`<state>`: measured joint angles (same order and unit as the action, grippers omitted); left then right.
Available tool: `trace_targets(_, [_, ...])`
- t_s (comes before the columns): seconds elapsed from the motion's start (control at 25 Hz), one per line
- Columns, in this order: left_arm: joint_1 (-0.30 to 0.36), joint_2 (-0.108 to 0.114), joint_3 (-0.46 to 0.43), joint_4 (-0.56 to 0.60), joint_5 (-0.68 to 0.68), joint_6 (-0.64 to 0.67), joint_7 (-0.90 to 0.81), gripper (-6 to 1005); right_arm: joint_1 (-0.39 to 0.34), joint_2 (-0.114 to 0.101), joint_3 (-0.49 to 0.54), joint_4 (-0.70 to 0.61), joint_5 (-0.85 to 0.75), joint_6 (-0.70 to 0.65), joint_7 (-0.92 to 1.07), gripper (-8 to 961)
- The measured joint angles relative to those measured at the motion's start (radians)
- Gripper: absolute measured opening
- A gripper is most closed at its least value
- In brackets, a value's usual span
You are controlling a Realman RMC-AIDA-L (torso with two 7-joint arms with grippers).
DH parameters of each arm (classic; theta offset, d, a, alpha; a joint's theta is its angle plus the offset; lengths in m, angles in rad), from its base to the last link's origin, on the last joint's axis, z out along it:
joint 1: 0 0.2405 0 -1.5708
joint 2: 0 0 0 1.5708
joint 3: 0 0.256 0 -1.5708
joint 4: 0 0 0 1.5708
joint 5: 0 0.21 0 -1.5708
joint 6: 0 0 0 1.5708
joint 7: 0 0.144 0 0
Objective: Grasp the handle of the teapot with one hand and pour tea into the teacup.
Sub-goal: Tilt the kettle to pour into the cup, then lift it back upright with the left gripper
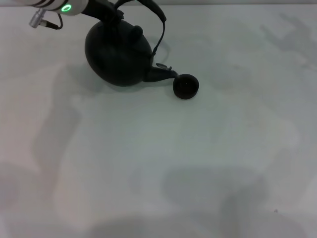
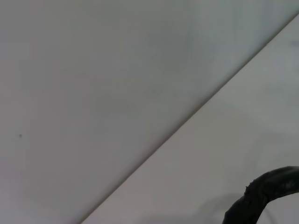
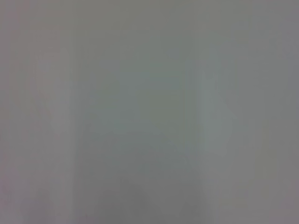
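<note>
The teapot [image 1: 118, 52] sits in the upper left of the head view, tipped so its spout [image 1: 161, 74] reaches down and right to the rim of the teacup [image 1: 185, 86], which stands just beside it on the pale desk [image 1: 163, 163]. The likeliest failure from here is a spill: the cup is far smaller than the pot, so a tilt a touch too steep could send tea past its rim, and the spout pressing the cup could nudge it aside. The handle [image 1: 159, 26] might also swing in the grip and jerk the pour. The left arm [image 1: 59, 7] enters at the top left edge, wrist above the pot near the handle's top; its jaws are clamped on the handle. The right arm is not in view.
</note>
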<state>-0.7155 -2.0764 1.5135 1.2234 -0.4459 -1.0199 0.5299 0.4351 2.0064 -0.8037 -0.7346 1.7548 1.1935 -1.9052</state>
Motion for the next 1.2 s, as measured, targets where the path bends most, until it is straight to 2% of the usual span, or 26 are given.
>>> trace_targets(1.2, [-0.079,0.002,0.0,-0.01,0.049,-0.066,-0.008,160,0.005,-0.002,0.0,0.037,0.009,-0.01,-0.028,819])
